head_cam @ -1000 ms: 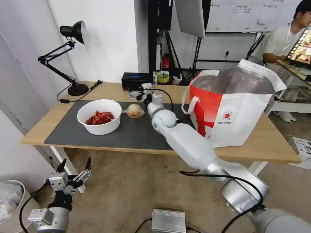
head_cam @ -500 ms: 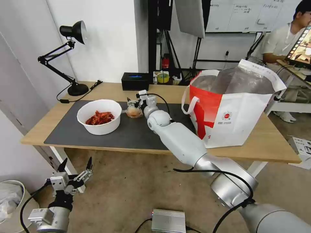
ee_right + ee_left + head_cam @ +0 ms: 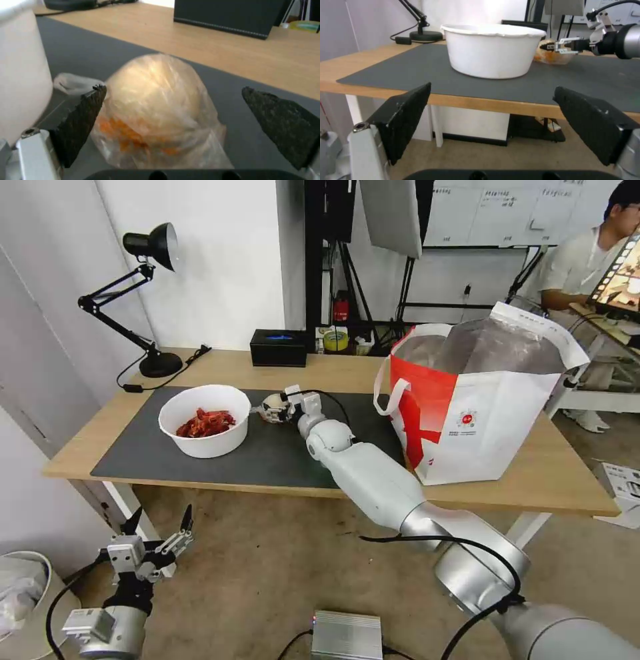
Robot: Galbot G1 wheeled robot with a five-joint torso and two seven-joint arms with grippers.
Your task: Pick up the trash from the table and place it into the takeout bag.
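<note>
The plastic-wrapped tan lump (image 3: 156,107) lies on the table's dark grey mat (image 3: 267,457), just right of the white bowl of red shells (image 3: 205,420). My right gripper (image 3: 173,88) is open and low over the mat, one finger on each side of the lump; one pad (image 3: 81,117) is near the wrap and the other stands apart. From the left wrist, the right gripper (image 3: 553,46) shows in front of the lump (image 3: 553,56), right of the bowl (image 3: 491,50). The takeout bag (image 3: 480,400) stands open at the table's right end. My left gripper (image 3: 155,540) is held open in front of the table's left front corner.
A black desk lamp (image 3: 150,300) with its cable stands at the table's back left, and a black box (image 3: 279,347) at the back middle. On the floor are a grey box (image 3: 347,637) and a white bin (image 3: 20,593). Bare wood (image 3: 320,370) lies behind the mat.
My right arm has dropped almost straight down, bringing the open gripper from above the lump down around it. The left arm has barely moved.
</note>
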